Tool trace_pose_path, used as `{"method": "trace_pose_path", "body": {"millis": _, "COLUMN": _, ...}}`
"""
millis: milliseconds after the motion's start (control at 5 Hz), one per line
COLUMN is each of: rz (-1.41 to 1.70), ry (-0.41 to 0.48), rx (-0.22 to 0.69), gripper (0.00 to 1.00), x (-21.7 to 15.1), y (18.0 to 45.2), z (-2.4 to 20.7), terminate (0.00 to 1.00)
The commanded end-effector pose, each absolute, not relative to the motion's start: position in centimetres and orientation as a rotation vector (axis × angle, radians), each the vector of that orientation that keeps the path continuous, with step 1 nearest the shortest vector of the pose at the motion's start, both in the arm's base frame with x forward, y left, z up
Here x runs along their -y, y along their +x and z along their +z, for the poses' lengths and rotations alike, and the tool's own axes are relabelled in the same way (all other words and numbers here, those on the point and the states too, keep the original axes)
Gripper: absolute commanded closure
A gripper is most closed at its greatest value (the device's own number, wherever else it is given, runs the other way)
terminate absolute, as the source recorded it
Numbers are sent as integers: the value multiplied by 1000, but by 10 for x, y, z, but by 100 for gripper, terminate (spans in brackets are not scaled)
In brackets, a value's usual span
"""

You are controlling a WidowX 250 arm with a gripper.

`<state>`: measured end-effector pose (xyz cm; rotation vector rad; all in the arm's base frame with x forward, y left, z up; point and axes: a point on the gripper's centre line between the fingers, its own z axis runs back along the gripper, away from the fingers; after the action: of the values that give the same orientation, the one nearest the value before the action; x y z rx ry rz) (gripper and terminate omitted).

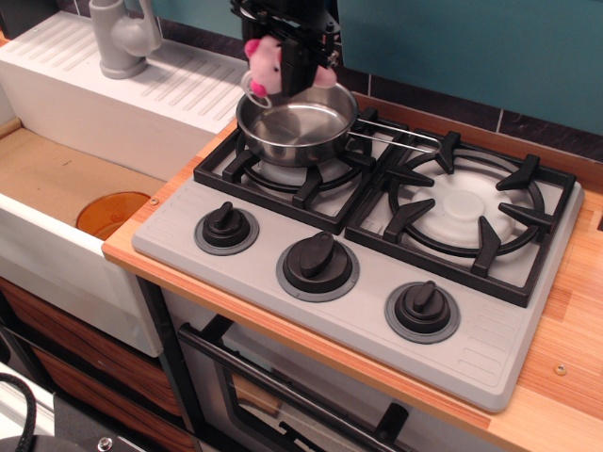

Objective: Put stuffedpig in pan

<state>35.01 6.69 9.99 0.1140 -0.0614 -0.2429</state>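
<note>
Stovetop: stuffedpig (pixel 267 62) in hand (pixel 294 58)

My view is evenly bright and sharp, with soft shadows and glare inside the pan (pixel 297 127).
</note>
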Motion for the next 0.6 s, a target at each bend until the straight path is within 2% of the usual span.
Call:
{"method": "trace_pose_path", "body": {"millis": 0, "rz": -253, "ry": 129, "rx": 138, "gripper": 0, "x": -64, "y": 361, "z": 116, "terminate": 0}}
{"method": "trace_pose_path", "body": {"millis": 400, "rz": -247, "ry": 122, "rx": 136, "gripper": 0, "x": -55, "y": 360, "z": 116, "terminate": 0}}
